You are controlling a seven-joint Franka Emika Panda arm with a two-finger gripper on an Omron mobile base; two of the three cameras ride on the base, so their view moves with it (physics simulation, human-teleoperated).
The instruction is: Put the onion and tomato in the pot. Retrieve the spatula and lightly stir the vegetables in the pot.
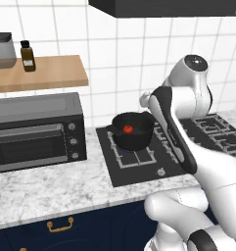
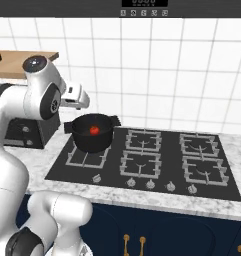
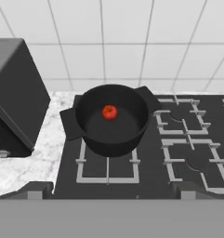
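Note:
The black pot [image 1: 135, 142] stands on the hob's left burner. The tomato [image 1: 128, 129] lies inside it, a small bright red ball. In the right base view the pot [image 2: 92, 144] and the tomato [image 2: 94, 130] sit just below my white hand [image 2: 74, 98]. In the hand view my gripper [image 3: 111, 191] hangs open above and in front of the pot [image 3: 113, 145], its fingertips [image 3: 35, 190] spread wide with nothing between them. The tomato [image 3: 109, 112] rests near the pot's middle. The onion and the spatula are out of view.
A dark toaster oven [image 1: 36, 132] stands on the marble counter left of the hob [image 2: 142, 165]. Above it a wooden shelf [image 1: 46, 73] carries a brown bottle [image 1: 27, 56] and a grey canister [image 1: 3, 50]. A range hood [image 1: 163, 7] hangs overhead.

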